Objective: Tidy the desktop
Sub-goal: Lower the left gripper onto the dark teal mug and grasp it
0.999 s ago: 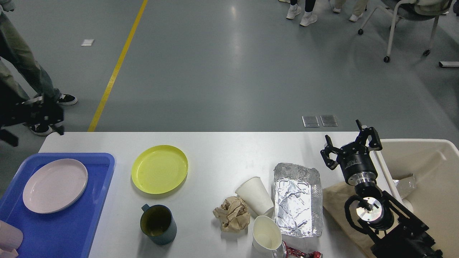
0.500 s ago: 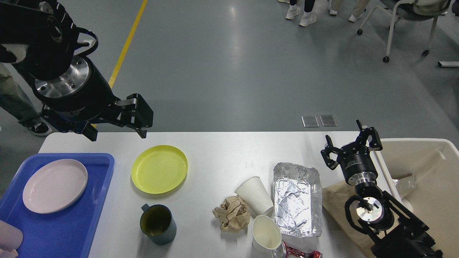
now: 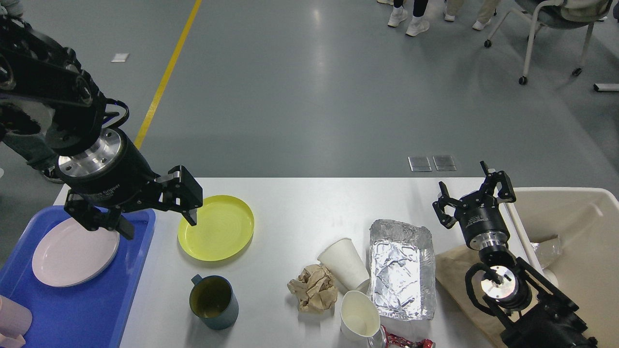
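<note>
White, rounded-cornered desktop (image 3: 290, 217) holds a yellow plate (image 3: 216, 228) and 2 paper cups (image 3: 344, 263).

You see a bright, even picture, lit from above. On the grey floor (image 3: 309, 87) there are soft pale reflections of ceiling lamps, strongest near the top centre. The foil tray (image 3: 400, 270) gives hard white glare, and the metal flange of the left arm (image 3: 92, 154) shines too. Shadows on the white desktop (image 3: 300, 212) are short and soft, for example under the yellow plate (image 3: 216, 228) and the dark mug (image 3: 213, 302). Focus is sharp everywhere, and you find no motion blur. Straight lines look straight near the edges.
</note>
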